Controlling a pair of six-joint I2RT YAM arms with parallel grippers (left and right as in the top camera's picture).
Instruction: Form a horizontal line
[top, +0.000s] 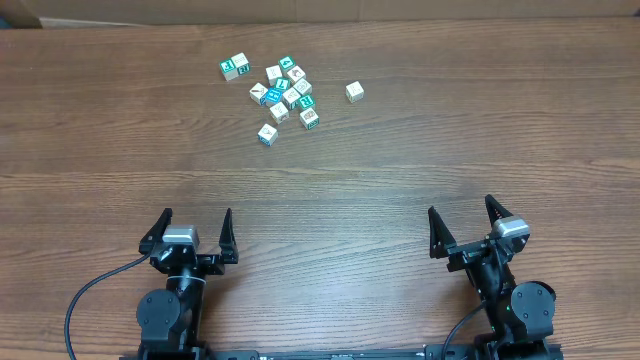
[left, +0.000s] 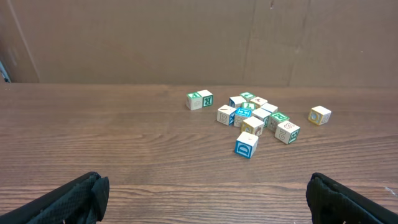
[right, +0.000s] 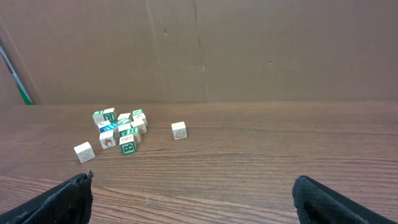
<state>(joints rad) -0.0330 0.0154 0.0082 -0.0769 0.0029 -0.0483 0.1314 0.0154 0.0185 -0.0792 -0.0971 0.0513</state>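
Several small cream-and-teal picture cubes lie in an irregular bunch (top: 285, 92) at the far middle of the table; no horizontal line of cubes is in view. One cube (top: 354, 92) sits alone to the right of the bunch, a pair (top: 235, 67) stands at its left, and one cube (top: 267, 133) lies nearer to me. My left gripper (top: 197, 215) and right gripper (top: 461, 208) hover open and empty near the front edge, far from the cubes. The left wrist view shows the bunch (left: 255, 112) ahead, the right wrist view shows it (right: 121, 127) ahead to the left.
A brown cardboard wall (left: 186, 37) closes off the back of the wooden table (top: 320, 180). Black cables (top: 90, 295) run from the arm bases at the front edge.
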